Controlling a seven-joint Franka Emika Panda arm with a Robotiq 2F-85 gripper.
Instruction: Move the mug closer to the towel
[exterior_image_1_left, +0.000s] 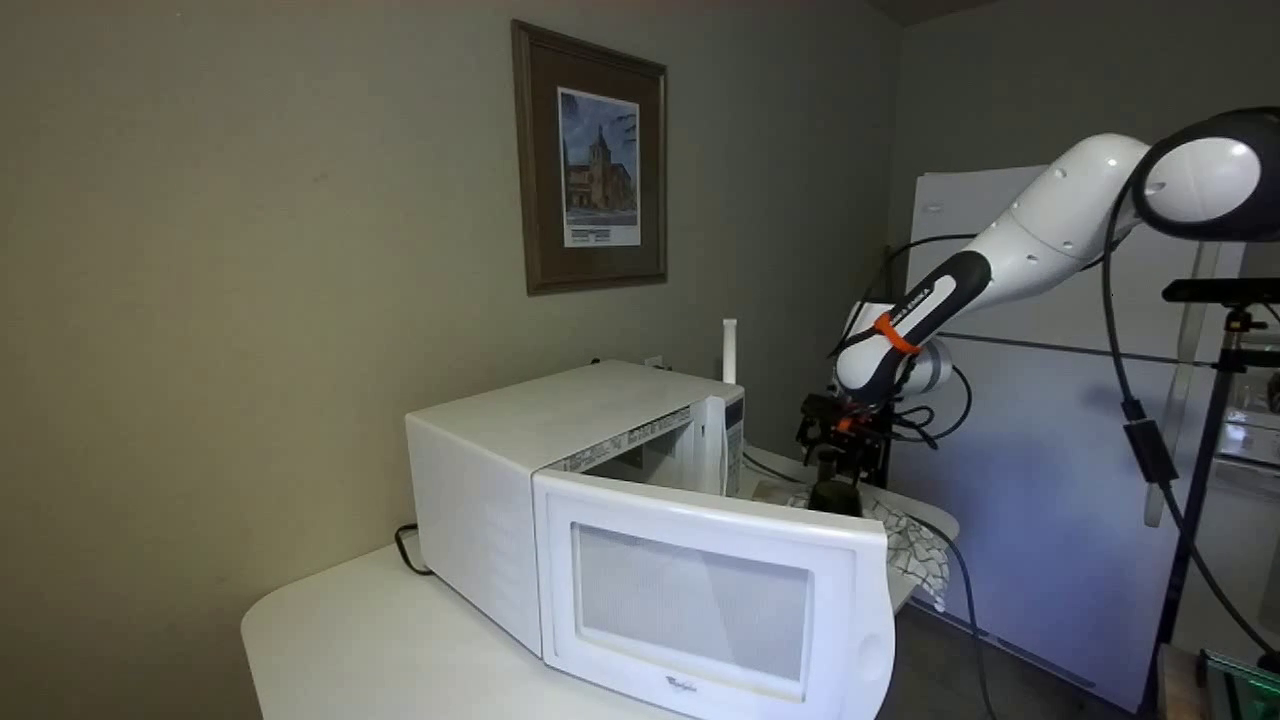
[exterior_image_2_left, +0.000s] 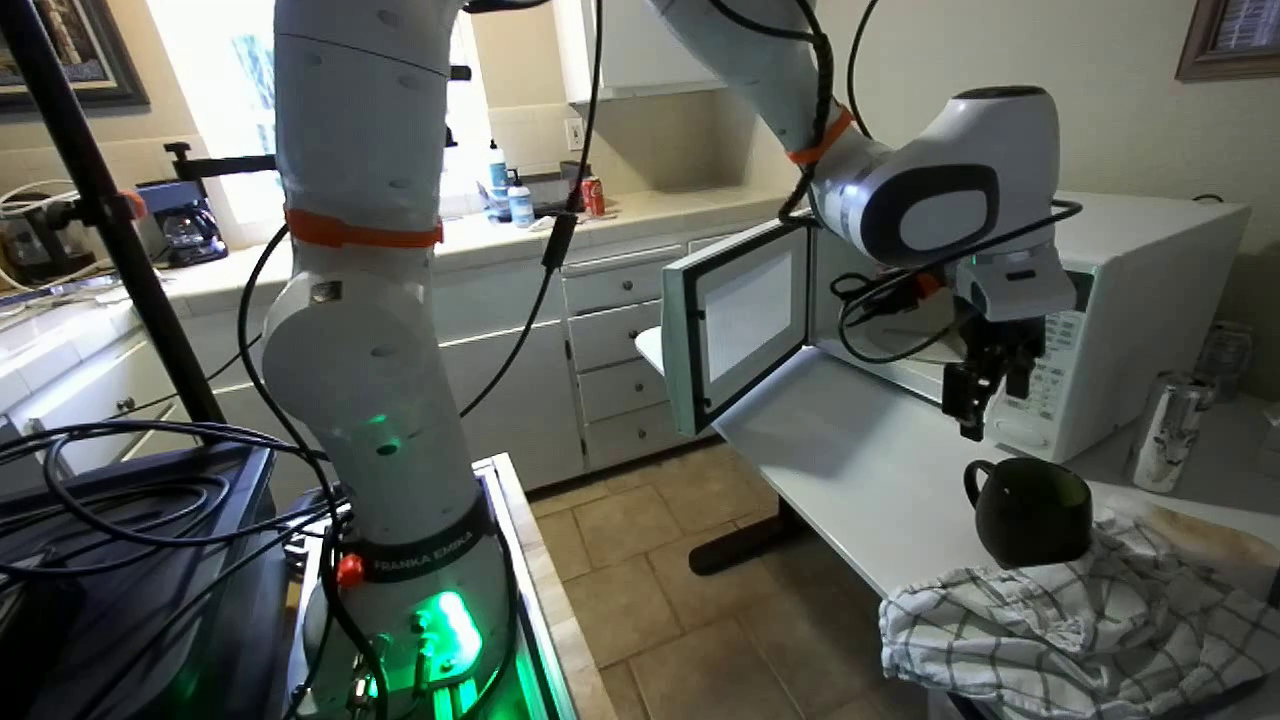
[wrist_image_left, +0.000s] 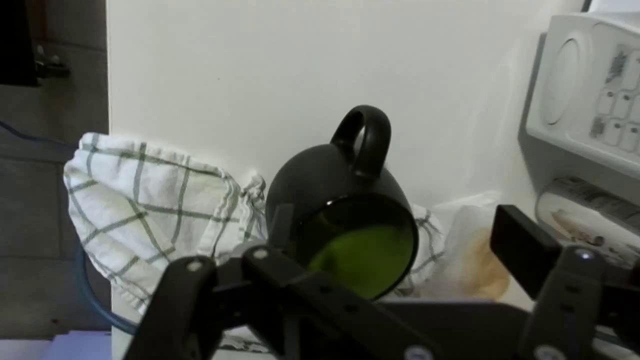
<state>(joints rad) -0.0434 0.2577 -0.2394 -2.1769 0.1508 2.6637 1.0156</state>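
Observation:
The dark mug with a green inside (exterior_image_2_left: 1035, 512) stands on the white table against the checked towel, handle toward the microwave side. I cannot tell whether its base rests on the cloth. The mug also shows in the wrist view (wrist_image_left: 315, 175), and partly behind the microwave door in an exterior view (exterior_image_1_left: 833, 497). The white towel with dark checks (exterior_image_2_left: 1060, 640) lies crumpled at the table edge; in the wrist view the towel (wrist_image_left: 150, 200) shows on both sides of the mug. My gripper (exterior_image_2_left: 993, 402) is open and empty above the mug, not touching it; its fingers (wrist_image_left: 400, 232) are wide apart.
The white microwave (exterior_image_1_left: 560, 420) stands beside the mug with its door (exterior_image_1_left: 700, 600) swung open. A silver can (exterior_image_2_left: 1172, 430) stands beside the microwave. A clear bag with something tan (wrist_image_left: 475, 255) lies near the mug. The table edge (exterior_image_2_left: 830, 530) runs close to the towel.

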